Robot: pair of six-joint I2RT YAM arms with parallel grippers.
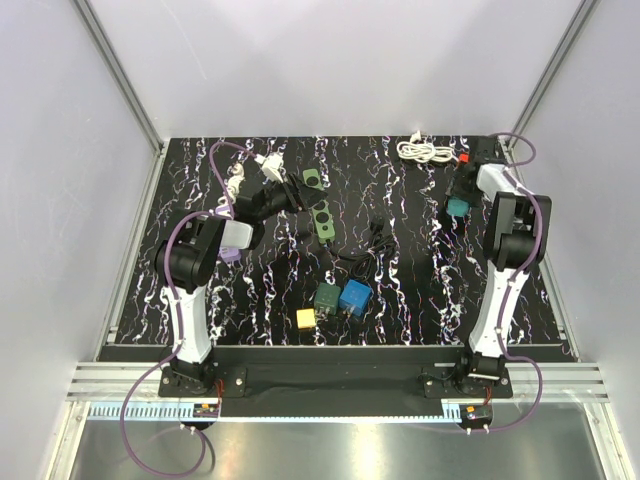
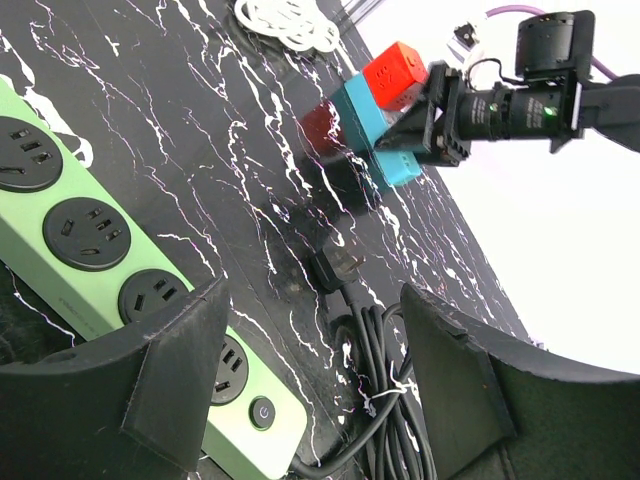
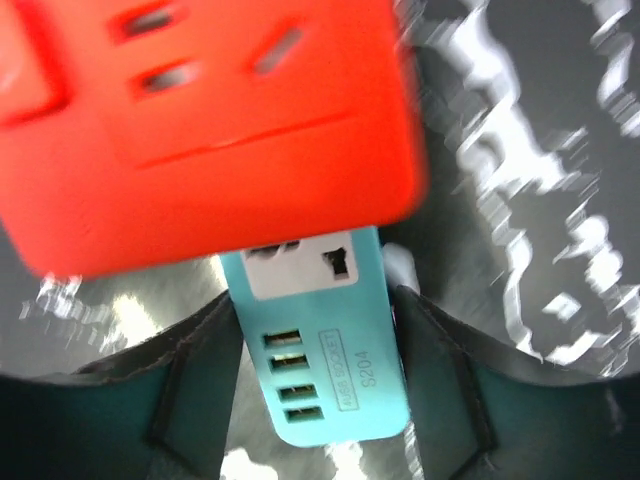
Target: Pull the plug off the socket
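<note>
Teal socket cube [image 3: 325,340]: label face up with four USB ports in a column and a white outlet panel above them. Red plug cube [image 3: 200,130] sits on its far end, slots showing, still seated. The pair is at about 2 o'clock on the tabletop [image 1: 400,290], near the far-right corner.

Right arm is stretched forward, and the right claw [image 3: 315,310] straddles the teal cube with a finger at each side. Can't tell whether it's clamped or just touching.

Left arm is bent toward 11 o'clock. Left claw [image 2: 312,295] is released with nothing between the fingers, over a green power strip [image 2: 90,250] with a coiled black cable [image 2: 380,400] beside it.
</note>
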